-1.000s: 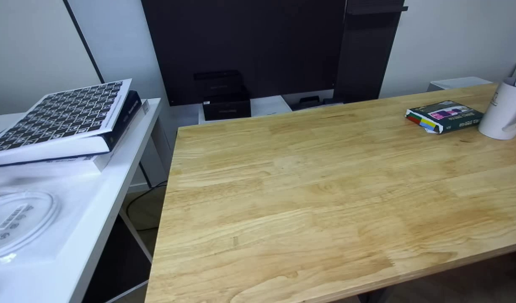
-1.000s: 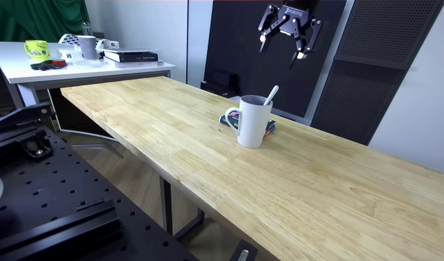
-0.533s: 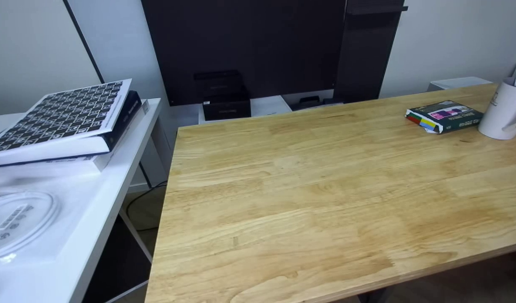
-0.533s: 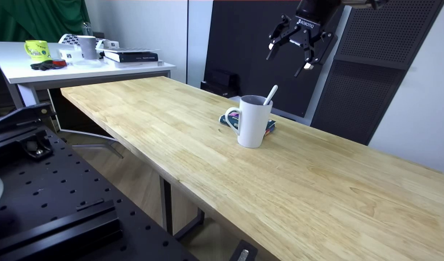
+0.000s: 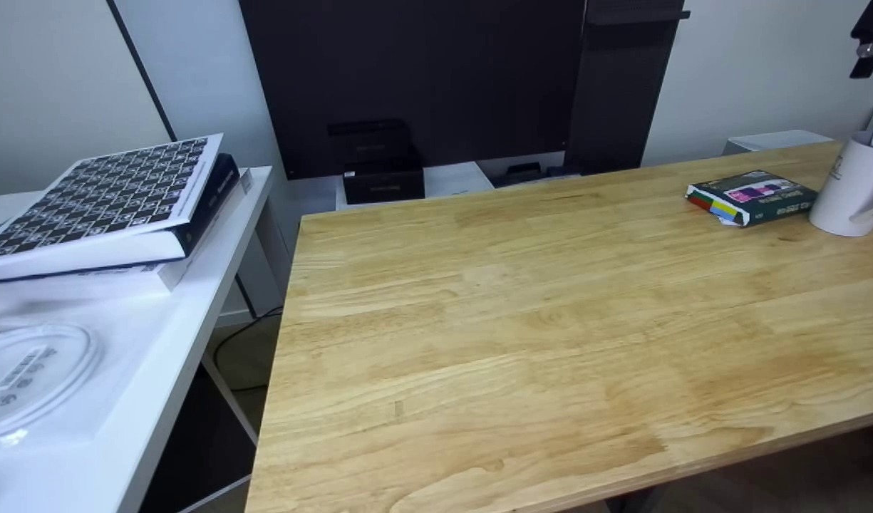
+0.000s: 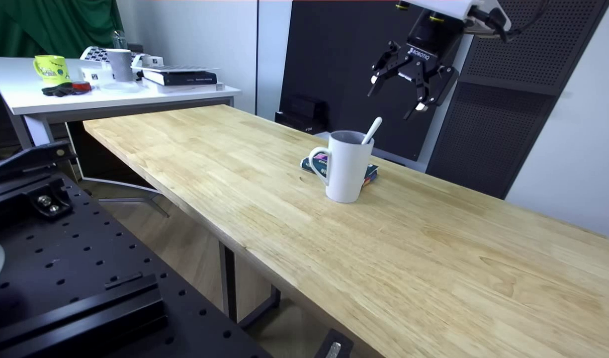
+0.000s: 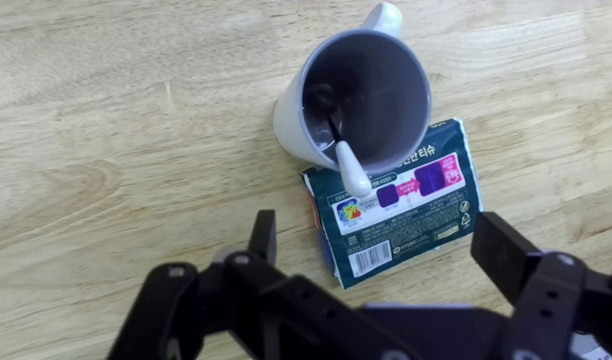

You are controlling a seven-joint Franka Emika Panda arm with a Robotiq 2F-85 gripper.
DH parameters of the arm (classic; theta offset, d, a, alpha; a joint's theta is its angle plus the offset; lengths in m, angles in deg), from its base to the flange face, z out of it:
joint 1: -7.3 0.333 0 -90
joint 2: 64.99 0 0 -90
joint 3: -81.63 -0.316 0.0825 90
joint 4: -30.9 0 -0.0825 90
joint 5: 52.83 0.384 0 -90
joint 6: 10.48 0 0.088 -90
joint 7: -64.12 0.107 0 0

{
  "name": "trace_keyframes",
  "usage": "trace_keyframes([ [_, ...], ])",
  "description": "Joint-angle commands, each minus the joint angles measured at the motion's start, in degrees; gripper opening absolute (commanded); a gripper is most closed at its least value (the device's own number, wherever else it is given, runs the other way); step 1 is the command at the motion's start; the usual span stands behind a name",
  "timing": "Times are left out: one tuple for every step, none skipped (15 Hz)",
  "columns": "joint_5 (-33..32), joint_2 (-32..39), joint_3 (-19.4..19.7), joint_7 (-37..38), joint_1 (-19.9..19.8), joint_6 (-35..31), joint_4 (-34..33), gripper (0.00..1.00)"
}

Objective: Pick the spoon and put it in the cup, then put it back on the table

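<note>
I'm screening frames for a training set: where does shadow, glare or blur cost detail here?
Wrist view: the lower end of the spoon fades into shadow inside the cup; the gripper, seen up close, looks dark and slightly soft. In an exterior view, the white desk is bright, nearly washed out.

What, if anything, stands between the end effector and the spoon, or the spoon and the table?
Nothing visible stands between the open end effector and the protruding handle of the spoon. Toward the table, the wall of the cup surrounds the spoon's lower end, so it likely needs lifting out first.
</note>
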Motion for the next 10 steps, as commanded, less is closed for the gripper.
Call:
trace_keyframes([
  [-0.56,3.28,-1.35,2.52,-0.93,3.16,-4.45,1.00],
  [-0.73,3.58,-1.38,2.66,-0.83,3.32,-4.59,1.00],
  [-0.71,3.72,-1.47,2.68,-0.83,3.21,-4.49,1.00],
  [-0.67,3.69,-1.55,2.68,-0.81,2.95,-4.13,1.00],
  [-0.76,3.67,-1.54,2.73,-0.76,2.66,-3.85,1.00],
  [-0.74,3.67,-1.59,2.65,-0.78,2.61,-3.62,1.00],
  [-0.78,3.63,-1.58,2.65,-0.76,2.50,-3.44,1.00],
  [-0.82,3.57,-1.56,2.67,-0.73,2.43,-3.29,1.00],
  [-0.85,3.50,-1.54,2.66,-0.70,2.18,-3.06,1.00],
  [-0.83,3.59,-1.54,2.67,-0.71,2.15,-3.00,1.00],
])
